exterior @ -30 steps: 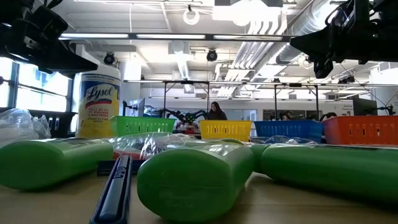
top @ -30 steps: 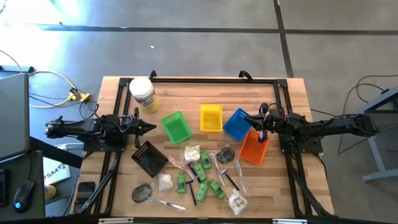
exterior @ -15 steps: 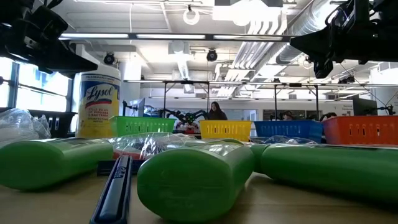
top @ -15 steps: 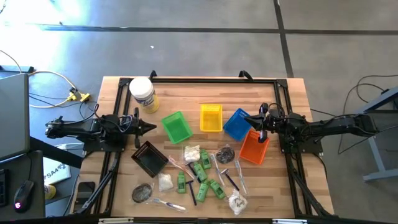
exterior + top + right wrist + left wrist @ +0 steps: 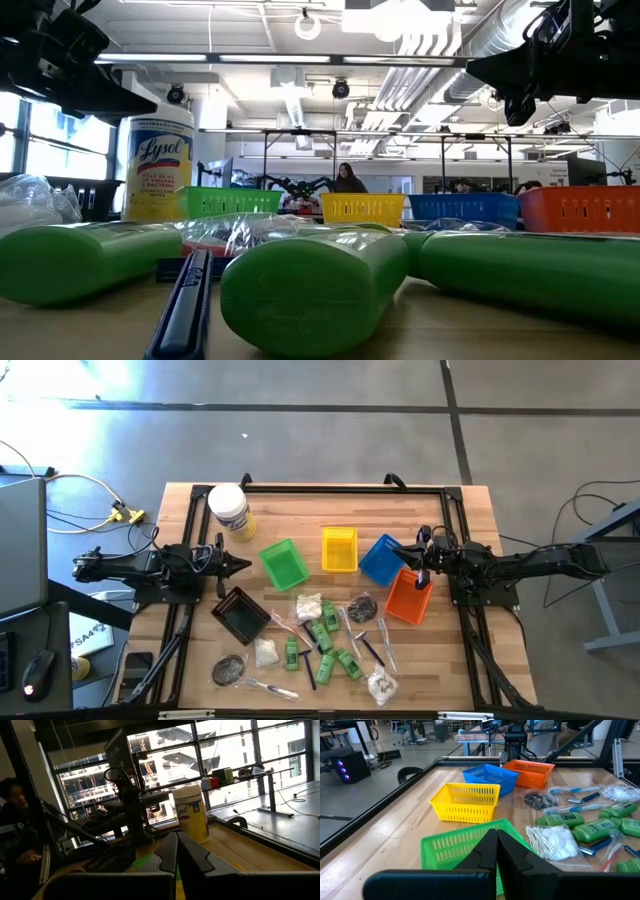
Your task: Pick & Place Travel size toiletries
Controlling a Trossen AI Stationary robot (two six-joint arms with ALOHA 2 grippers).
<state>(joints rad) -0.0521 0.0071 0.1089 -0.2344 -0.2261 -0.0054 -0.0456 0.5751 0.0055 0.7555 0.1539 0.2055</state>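
Toiletries loose on counter, arms idle

Travel size toiletries [image 5: 325, 640] scattered at 6 o'clock of counter [image 5: 300, 510], below tray row. Left gripper [image 5: 243, 565] at 9 o'clock, fingers pressed together. Right gripper [image 5: 399, 551] at 3 o'clock over orange tray [image 5: 408, 600], fingers pressed together.

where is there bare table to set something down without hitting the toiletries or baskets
Bare wood lies along the far edge between the white jar and the table's right corner, behind the yellow basket. The near middle is crowded: green tubes, razors and packets lie packed between the black basket and orange basket.
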